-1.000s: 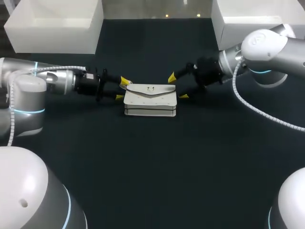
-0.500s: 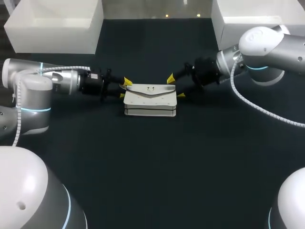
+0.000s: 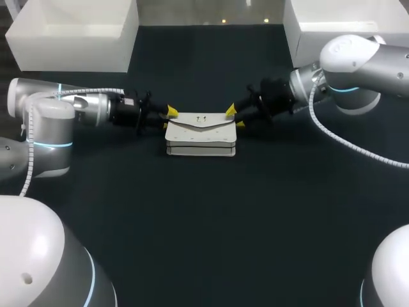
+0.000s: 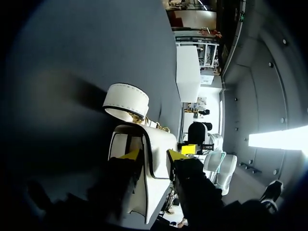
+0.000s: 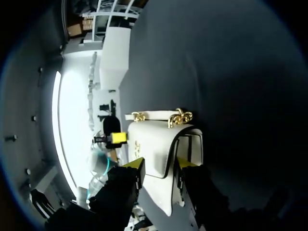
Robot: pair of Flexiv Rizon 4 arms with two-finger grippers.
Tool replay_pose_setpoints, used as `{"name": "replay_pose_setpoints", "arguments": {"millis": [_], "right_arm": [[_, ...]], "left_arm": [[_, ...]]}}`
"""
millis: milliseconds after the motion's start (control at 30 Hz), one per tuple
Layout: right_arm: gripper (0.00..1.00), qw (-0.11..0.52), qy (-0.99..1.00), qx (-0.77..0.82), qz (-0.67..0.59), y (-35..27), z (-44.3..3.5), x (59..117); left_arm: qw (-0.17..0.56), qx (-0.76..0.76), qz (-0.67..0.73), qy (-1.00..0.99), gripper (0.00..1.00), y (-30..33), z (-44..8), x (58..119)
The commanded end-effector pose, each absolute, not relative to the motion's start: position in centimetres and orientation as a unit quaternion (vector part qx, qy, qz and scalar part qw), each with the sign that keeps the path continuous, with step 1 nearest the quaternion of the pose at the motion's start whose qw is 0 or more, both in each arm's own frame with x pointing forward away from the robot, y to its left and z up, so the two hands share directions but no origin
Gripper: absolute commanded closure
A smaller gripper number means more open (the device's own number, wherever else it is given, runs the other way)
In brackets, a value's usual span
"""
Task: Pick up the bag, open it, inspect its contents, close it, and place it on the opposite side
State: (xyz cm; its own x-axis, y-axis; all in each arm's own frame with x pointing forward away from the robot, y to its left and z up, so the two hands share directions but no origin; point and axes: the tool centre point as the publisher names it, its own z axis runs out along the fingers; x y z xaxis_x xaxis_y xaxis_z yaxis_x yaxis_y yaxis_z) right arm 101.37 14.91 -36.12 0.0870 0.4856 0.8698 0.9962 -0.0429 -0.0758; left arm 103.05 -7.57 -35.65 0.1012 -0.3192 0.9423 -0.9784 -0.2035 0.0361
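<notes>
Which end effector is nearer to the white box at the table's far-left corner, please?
Left. The left end effector grips the bag at its end nearer the white box; the right end effector grips the bag's far end.

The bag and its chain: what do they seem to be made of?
The bag looks like smooth white leather, perhaps imitation: even matte surface, folded flap, dark edge line. The chain looks like gold-coloured metal: shiny links that catch light. Solid or plated cannot be told.
</notes>
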Motion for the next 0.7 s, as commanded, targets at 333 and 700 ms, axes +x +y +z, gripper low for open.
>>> {"name": "replay_pose_setpoints", "arguments": {"millis": [333, 700], "right_arm": [[1.0, 0.378, -0.587, -0.632, -0.336, 15.38, -36.69, 101.31], [0.51, 0.384, -0.579, -0.634, -0.341, 15.1, -37.07, 101.1]], "left_arm": [[0.38, 0.646, 0.429, -0.505, 1.0, -7.73, -36.64, 103.31], [0.381, 0.642, 0.434, -0.504, 0.62, -7.68, -36.46, 103.12]]}}
